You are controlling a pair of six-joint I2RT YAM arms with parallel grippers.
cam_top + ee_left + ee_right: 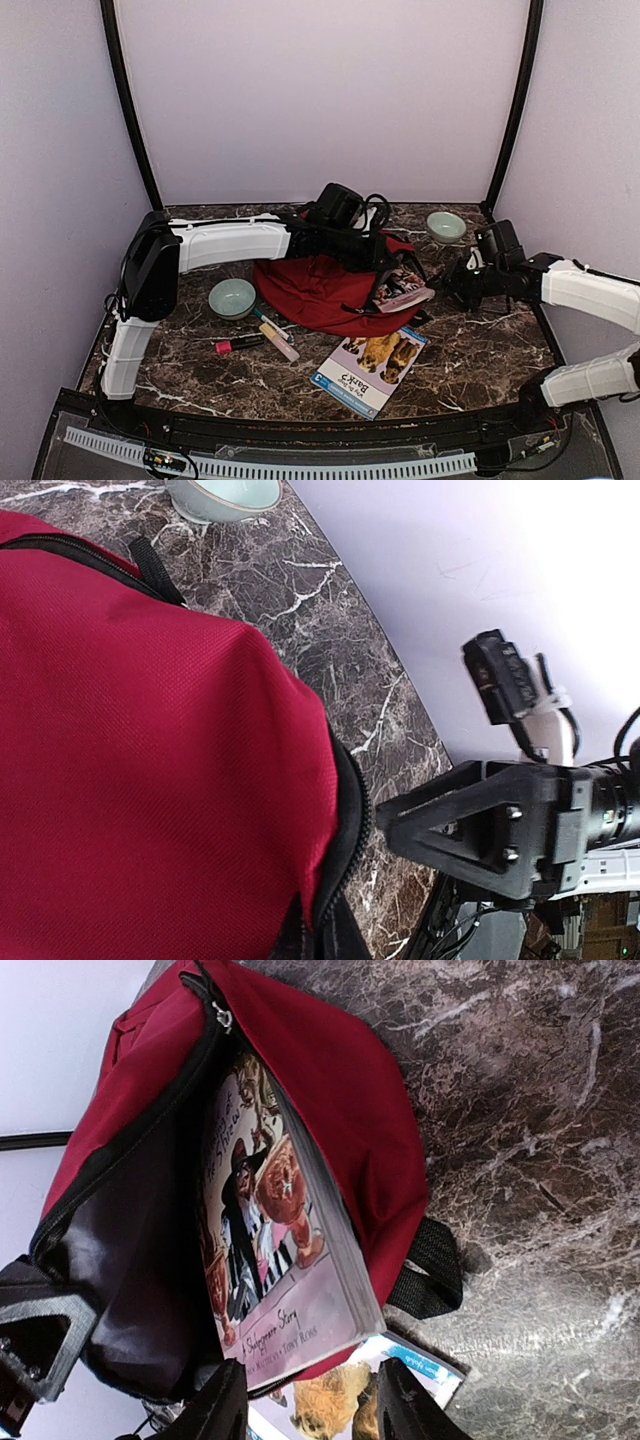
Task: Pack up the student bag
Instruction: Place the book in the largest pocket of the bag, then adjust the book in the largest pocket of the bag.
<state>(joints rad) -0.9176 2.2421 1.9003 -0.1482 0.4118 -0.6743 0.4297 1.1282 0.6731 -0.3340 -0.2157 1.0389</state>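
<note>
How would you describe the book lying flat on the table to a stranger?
Start at the dark-red fabric backpack in the middle of the marble table. Just in front of it, towards the near edge, lies a thin blue-edged book. Unlike the purple-covered book sticking out of the bag, its cover shows brown dogs.

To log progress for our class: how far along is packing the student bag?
Done: one storybook sits partly inside the student bag. In hand: the left end effector pinches the bag's rim open; the right end effector hangs open by the outer end of that book. Still out: dog book and markers on the table.
</note>
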